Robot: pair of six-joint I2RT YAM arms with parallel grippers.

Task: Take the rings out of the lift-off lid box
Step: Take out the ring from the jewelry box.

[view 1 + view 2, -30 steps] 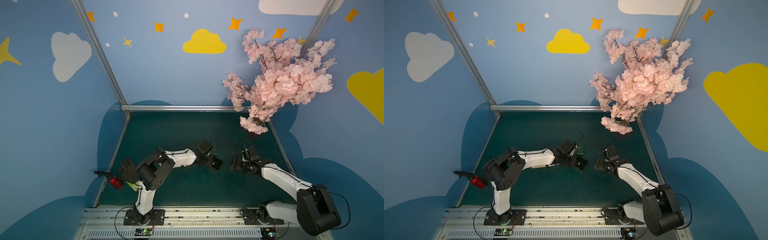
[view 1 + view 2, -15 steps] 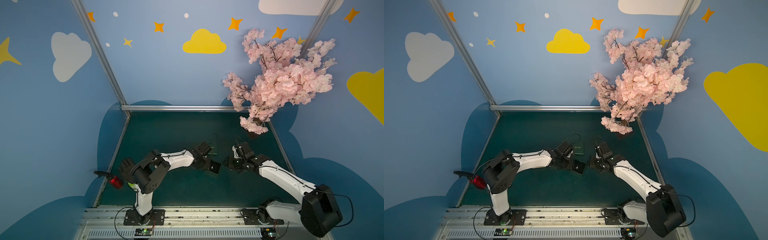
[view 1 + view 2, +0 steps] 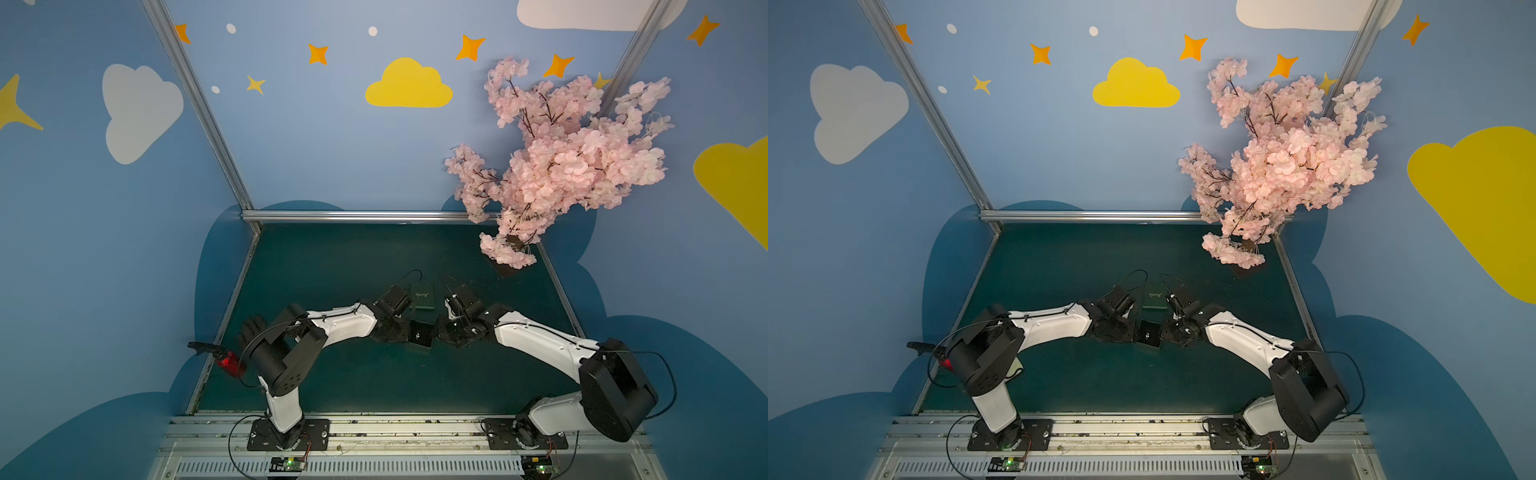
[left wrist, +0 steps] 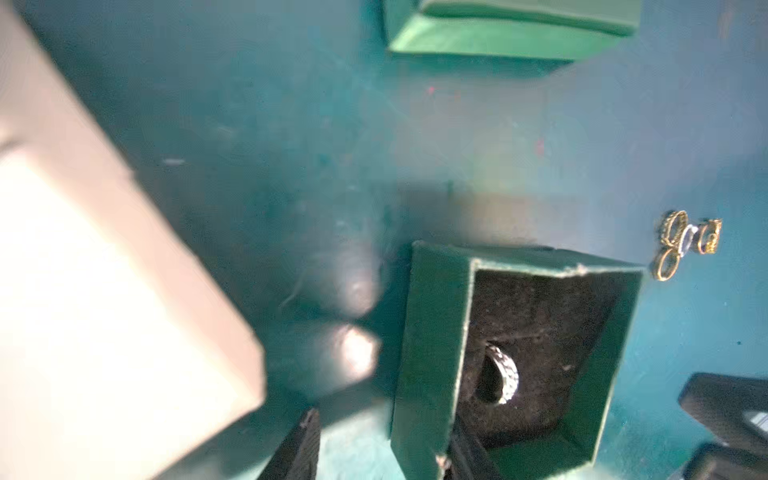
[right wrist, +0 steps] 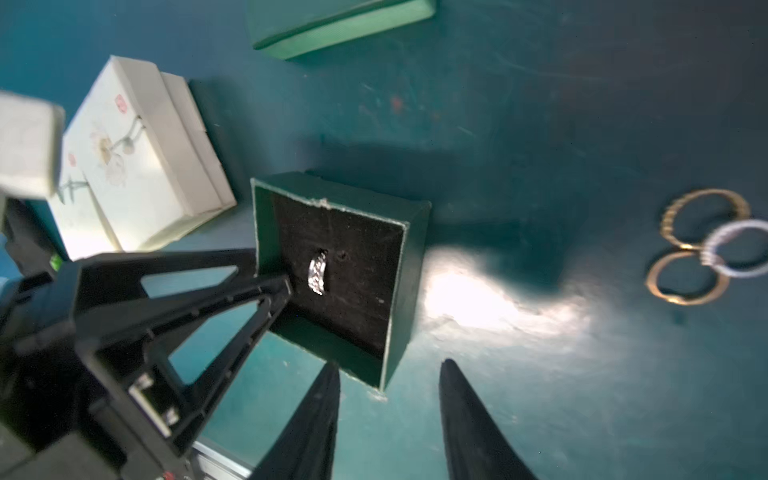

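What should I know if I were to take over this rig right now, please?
The left gripper is open, its jaws astride one wall of the green box base, with one finger inside.
The right gripper is open and empty, hovering over a corner of the base.
The lid is off and lies on the mat.
Done: four rings lie in a touching cluster on the mat beside the base.
Left: one silvery ring stands in the black insert; lift it out.
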